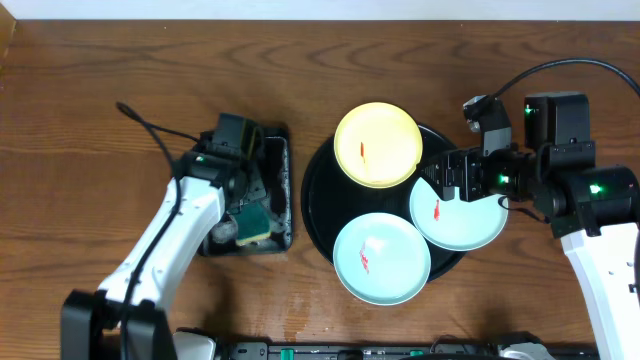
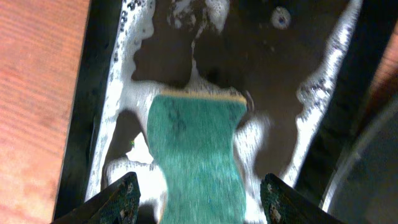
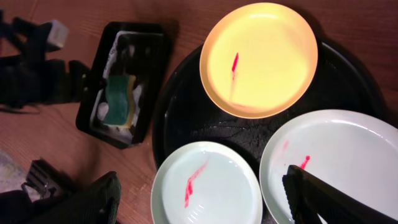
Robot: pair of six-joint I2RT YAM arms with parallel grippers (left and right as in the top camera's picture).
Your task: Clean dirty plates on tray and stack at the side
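The left hand (image 2: 200,199) is open, its fingers (image 2: 124,198) straddling a green sponge (image 2: 196,143) that lies in suds in the small rectangular tray (image 1: 284,190). The right hand (image 3: 200,186) is spread wide, gripping nothing, one finger above the far rim of the right mint plate (image 1: 465,218). That plate, the front mint plate (image 1: 381,258) and the yellow plate (image 1: 377,145) all sit on the round black tray (image 1: 315,190), each with a red smear and overhanging its rim. Both trays rest side by side on the wooden bench (image 1: 100,80).
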